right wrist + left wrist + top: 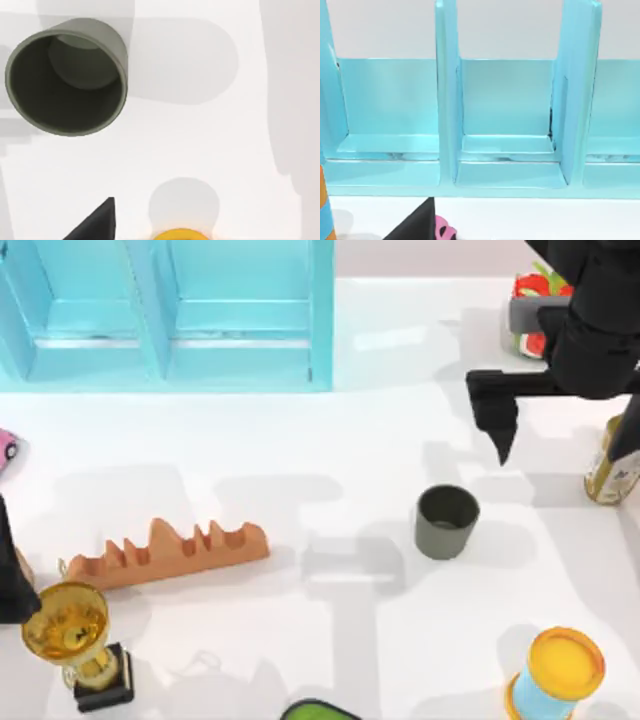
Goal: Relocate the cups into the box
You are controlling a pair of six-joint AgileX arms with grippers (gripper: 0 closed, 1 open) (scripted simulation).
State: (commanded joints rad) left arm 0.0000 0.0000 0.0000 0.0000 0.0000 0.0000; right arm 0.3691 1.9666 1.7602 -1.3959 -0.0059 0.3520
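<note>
One dark grey-green cup (446, 521) stands upright and empty on the white table, right of centre. In the right wrist view the cup (67, 82) shows its open mouth from above. My right gripper (560, 430) hangs open above the table, behind and to the right of the cup, not touching it; one black fingertip (100, 220) shows in its wrist view. The light blue box (240, 350) with upright dividers stands at the back left, its compartments (507, 145) empty. My left arm (10, 580) is parked at the left edge, gripper open, one fingertip (417, 225) in sight.
An orange toothed rack (165, 550) and a gold trophy (75, 635) sit front left. A yellow-lidded blue can (555, 675) stands front right, a bottle (612, 465) at the right edge, a red and green item (535, 300) back right, a pink toy (8, 447) far left.
</note>
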